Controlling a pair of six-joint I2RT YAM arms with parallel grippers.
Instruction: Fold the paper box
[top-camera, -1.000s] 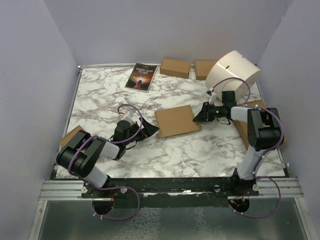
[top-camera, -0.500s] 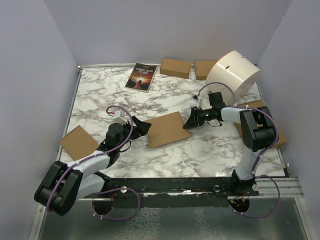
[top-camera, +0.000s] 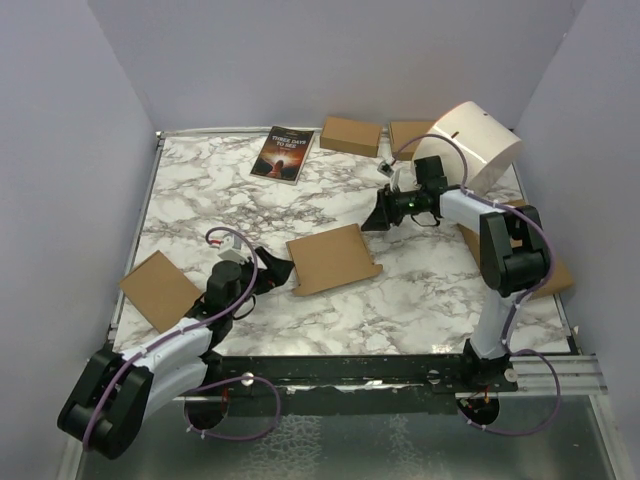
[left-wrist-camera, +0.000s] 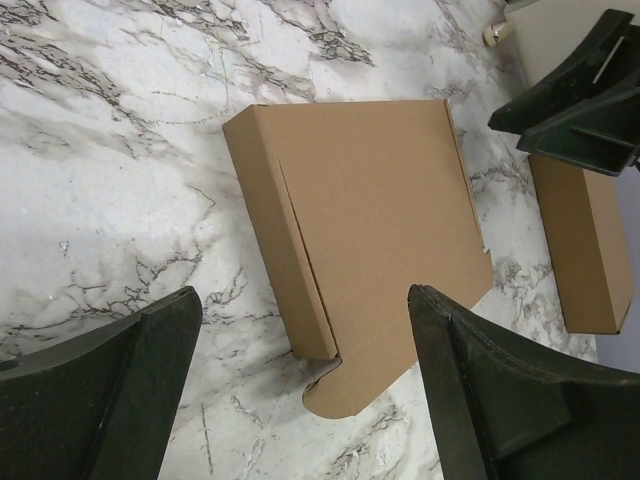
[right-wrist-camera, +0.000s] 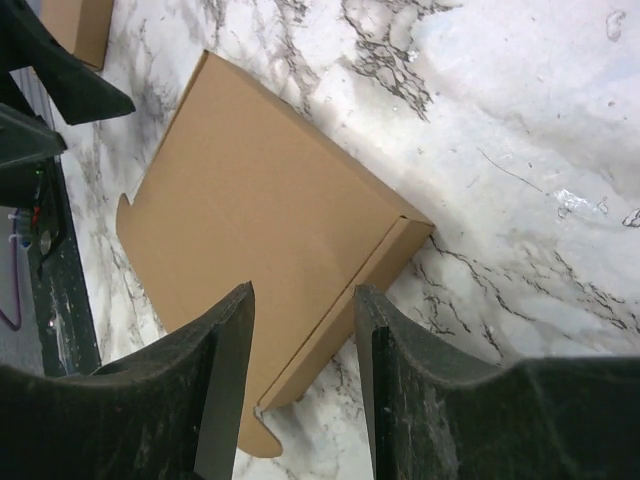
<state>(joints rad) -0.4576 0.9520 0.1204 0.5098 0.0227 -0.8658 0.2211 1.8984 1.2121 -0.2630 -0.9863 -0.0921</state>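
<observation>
One plain brown corrugated cardboard paper box (top-camera: 333, 258) is lying closed and flat near the middle of the table, a rounded tab sticking out at one corner. Two grippers are flanking it. The left gripper (top-camera: 275, 266) is sitting just beside its left edge with its fingers spread wide and nothing between them. The right gripper (top-camera: 375, 218) is hovering beyond the far right corner, its fingers parted by a narrower gap and also gripping nothing.

Four other brown cardboard pieces are lying around:
- two small boxes (top-camera: 350, 135) (top-camera: 408, 135) at the far edge
- one flat piece (top-camera: 158, 290) at the left
- one larger flat piece (top-camera: 553, 272) under the right arm

One dark-covered book (top-camera: 283, 153) and one white drum-shaped object (top-camera: 470, 145) are resting at the back.

Half a second ago both grippers were meeting the box's edges. They are now drawing clear, and the box is hardly shifting.

The white, grey-veined marble tabletop (top-camera: 200, 200) is sitting between pale lavender walls (top-camera: 60, 150).
</observation>
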